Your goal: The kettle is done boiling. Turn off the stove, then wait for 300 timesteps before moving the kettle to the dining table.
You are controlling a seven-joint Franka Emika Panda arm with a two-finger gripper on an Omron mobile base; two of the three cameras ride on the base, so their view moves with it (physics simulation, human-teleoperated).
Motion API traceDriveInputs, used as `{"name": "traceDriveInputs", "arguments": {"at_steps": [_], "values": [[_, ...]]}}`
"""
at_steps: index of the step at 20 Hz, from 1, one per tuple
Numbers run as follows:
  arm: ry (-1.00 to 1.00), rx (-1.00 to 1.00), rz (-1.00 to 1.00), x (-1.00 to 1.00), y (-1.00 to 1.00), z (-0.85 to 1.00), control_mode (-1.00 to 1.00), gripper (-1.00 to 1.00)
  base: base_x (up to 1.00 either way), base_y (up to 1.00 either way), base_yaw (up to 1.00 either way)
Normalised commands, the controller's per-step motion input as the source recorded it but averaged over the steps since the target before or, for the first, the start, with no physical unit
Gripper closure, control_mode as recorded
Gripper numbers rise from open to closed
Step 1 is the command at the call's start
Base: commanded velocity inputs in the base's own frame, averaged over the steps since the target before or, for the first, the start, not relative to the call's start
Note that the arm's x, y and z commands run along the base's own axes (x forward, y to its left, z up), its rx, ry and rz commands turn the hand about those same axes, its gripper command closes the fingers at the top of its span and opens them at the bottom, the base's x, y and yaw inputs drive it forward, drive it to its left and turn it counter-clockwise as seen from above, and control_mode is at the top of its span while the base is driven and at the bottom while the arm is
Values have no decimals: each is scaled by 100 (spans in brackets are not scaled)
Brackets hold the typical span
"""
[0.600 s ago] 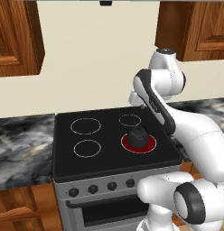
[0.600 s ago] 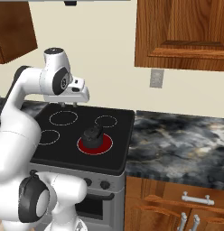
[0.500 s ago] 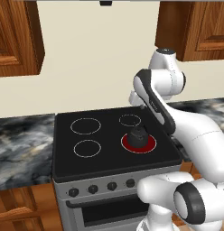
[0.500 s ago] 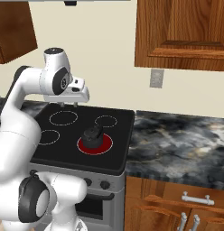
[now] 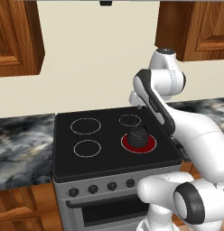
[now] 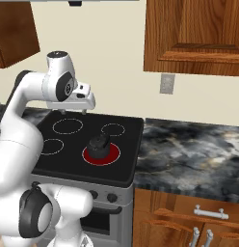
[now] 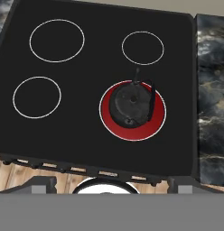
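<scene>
The small dark kettle sits on the front right burner of the stove, and that ring glows red. The other three rings are thin white outlines. A row of black knobs runs along the grey oven front. My gripper hangs high above the cooktop's front, pointing down, open, with nothing between its fingers. It is well apart from the kettle. The dining table is out of view.
Marbled stone counter flanks the stove on both sides. Brown wood wall cabinets hang above, and a wall outlet is right of the stove. Base cabinets with metal handles stand below.
</scene>
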Motion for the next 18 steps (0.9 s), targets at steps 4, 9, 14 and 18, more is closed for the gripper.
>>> {"name": "traceDriveInputs", "arguments": {"at_steps": [4,9,14,18], "values": [[0,0,0,0,5,0,-100,-100,0,0,0],[0,0,0,0,15,0,-100,-100,0,0,0],[0,0,0,0,13,0,100,-100,0,25,0],[0,0,0,0,0,0,100,-100,0,50,0]]}}
